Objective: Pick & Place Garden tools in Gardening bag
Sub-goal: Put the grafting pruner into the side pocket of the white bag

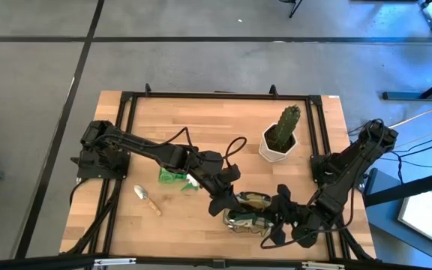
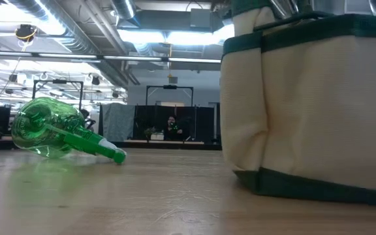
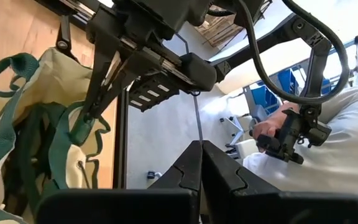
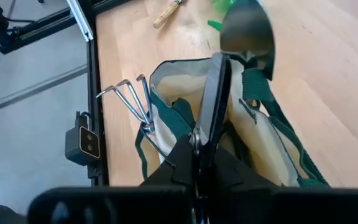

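We see a green columnar cactus [image 1: 289,124] upright in a white hexagonal pot [image 1: 275,152] on the light wooden table [image 1: 201,124], well apart from the fingers. We see a black metal frame [image 1: 223,95] edging the table and grey floor [image 1: 36,90] around it. A small camera is mounted on the frame rail, beside the fingers.

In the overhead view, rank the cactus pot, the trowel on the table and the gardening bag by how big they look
1. Cactus pot with its cactus.
2. Gardening bag, though both grippers cover part of it, so first place is unsure.
3. Trowel, clearly smallest.
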You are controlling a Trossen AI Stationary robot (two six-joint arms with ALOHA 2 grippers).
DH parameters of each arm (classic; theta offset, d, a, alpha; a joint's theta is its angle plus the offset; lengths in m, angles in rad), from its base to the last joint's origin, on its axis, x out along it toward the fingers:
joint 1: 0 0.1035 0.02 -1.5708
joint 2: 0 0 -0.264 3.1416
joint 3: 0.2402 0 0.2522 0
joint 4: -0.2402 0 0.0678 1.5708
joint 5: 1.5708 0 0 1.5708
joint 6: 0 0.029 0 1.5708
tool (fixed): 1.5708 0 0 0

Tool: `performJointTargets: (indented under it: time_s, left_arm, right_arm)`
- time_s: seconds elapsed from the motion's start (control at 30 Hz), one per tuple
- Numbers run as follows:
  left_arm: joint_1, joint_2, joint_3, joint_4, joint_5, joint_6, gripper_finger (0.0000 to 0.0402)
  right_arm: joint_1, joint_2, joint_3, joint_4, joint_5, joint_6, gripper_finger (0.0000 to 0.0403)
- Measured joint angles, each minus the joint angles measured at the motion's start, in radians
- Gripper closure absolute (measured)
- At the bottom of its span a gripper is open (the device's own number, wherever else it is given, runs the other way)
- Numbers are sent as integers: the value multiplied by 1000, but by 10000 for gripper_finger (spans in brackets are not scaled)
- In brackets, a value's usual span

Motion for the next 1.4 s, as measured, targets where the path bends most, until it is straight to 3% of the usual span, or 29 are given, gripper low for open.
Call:
performJointTargets:
  time_s: [0.37, 0.7, 1.0, 1.2, 1.4]
  left_arm:
    - [0, 0, 0, -42, 0, 38, 399]
    - [0, 0, 0, -54, 0, 44, 398]
    - [0, 0, 0, -54, -17, 44, 398]
    - [0, 0, 0, -58, -56, 49, 400]
    - [33, 0, 0, -47, -94, 129, 400]
  right_arm:
    - [-4, 38, 1, 160, -57, -54, 393]
    - [-12, 38, 1, 28, -138, 92, 393]
    - [-2, 38, 2, 130, -186, -87, 393]
    - [-5, 38, 2, 134, -273, -110, 393]
    - [-5, 38, 1, 131, -273, -113, 393]
